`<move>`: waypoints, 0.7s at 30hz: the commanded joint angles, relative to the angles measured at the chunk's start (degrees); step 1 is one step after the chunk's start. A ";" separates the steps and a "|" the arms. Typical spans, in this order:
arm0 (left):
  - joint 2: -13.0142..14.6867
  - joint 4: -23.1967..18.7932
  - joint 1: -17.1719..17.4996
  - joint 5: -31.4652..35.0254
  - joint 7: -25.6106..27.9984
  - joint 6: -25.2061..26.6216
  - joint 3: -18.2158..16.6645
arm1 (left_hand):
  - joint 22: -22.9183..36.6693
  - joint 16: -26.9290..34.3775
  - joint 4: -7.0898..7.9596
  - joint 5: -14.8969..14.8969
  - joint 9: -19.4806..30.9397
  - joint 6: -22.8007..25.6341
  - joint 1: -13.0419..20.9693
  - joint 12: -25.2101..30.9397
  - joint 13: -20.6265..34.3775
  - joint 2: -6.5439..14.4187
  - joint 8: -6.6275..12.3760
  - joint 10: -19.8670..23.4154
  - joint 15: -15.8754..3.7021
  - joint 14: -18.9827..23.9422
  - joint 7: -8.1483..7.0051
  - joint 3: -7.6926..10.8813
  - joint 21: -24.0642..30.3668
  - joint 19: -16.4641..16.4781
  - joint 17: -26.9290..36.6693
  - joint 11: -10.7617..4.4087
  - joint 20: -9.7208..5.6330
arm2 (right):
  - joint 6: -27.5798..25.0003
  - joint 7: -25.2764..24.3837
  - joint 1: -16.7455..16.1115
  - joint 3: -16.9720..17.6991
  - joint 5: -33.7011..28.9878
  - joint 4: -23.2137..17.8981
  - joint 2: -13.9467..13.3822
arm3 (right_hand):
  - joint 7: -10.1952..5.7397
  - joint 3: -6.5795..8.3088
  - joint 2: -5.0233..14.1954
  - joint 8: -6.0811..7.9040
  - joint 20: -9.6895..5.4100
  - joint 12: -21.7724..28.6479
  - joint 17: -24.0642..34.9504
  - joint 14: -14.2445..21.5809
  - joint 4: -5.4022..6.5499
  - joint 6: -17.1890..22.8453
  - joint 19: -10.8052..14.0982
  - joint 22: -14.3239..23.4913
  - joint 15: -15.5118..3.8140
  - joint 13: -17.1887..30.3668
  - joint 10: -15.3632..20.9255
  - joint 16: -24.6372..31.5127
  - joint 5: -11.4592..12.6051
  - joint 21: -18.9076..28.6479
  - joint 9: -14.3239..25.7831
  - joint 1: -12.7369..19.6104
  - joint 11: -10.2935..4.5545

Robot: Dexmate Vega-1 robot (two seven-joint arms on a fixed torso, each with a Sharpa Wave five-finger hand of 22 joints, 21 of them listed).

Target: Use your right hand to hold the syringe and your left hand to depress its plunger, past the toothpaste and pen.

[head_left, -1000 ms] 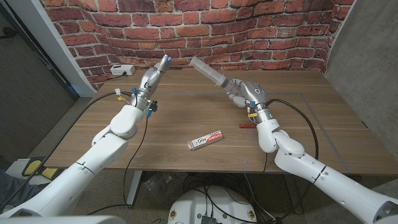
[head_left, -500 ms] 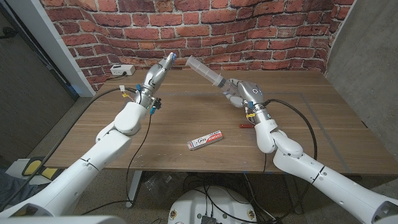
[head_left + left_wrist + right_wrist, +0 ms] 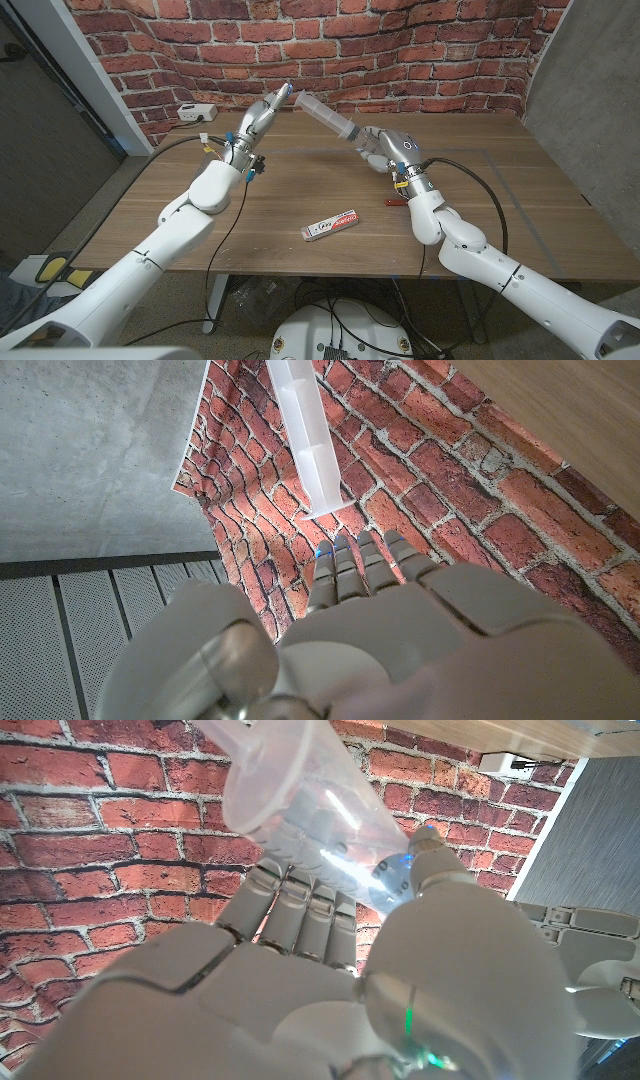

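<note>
- Since a second ago the left hand point(image 3: 262, 117) has risen and reached inward toward the syringe point(image 3: 330, 115); its fingertips, then well apart from the plunger end, are now just beside it; the syringe itself has tipped a little lower while the right hand point(image 3: 385, 148) keeps its grip
- The syringe barrel is clear plastic; whether anything is in it cannot be told
- The right hand's fingers are wrapped around the lower barrel, thumb across it, in the right wrist view point(image 3: 330, 850); the syringe slants up and away above the table point(image 3: 300, 190)
- The left hand's fingers point(image 3: 350, 565) are straight and held together, holding nothing; the white plunger point(image 3: 305, 435) ends just beyond their tips, contact uncertain
- The toothpaste point(image 3: 330, 226) lies near the front edge; the pen point(image 3: 396, 201) lies by the right forearm
</note>
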 commanded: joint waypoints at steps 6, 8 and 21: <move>0.65 -0.22 -0.89 0.43 -1.31 1.22 0.75 | 0.16 -0.22 0.08 0.04 0.15 0.65 0.45 -0.17 0.29 -0.12 0.34 0.15 -0.27 0.25 0.17 -0.52 -0.26 -0.45 0.24 -0.28 0.34 | 1.07 -0.81 0.07 0.23 -0.26 -0.17 0.57 | -5.15 12.61 8.25 -0.17 -6.54 0.09 0.06 0.00 11.84 5.40 0.05 0.06 -3.56 0.03 2.95 0.03 0.24 0.57 0.11 3.48 -2.03; 0.65 -0.10 -1.06 0.45 -1.43 1.26 0.86 | 0.16 -0.22 0.09 0.05 0.14 0.65 0.45 -0.18 0.29 -0.11 0.32 0.14 -0.32 0.23 0.15 -0.55 -0.30 -0.55 0.24 -0.26 0.44 | 1.17 -1.04 0.03 0.20 -0.32 -0.15 0.71 | -5.06 12.61 8.26 -0.18 -6.54 0.08 0.07 -0.01 11.82 5.43 0.05 0.06 -3.44 0.04 3.00 0.02 0.24 0.61 0.11 3.48 -1.98; 0.11 0.74 -2.03 0.12 -2.66 0.16 1.90 | 0.16 -0.25 0.12 0.06 0.14 0.68 0.46 -0.22 0.29 -0.06 0.23 0.15 -0.35 0.16 0.09 -0.71 -0.35 -0.70 0.24 -0.30 0.54 | 0.84 -0.56 0.56 -0.40 -0.89 0.42 1.47 | -5.06 12.60 8.24 -0.31 -6.45 -0.07 0.12 0.03 11.64 5.62 -0.13 0.00 -3.42 0.06 3.09 0.00 0.25 0.83 0.11 3.46 -2.01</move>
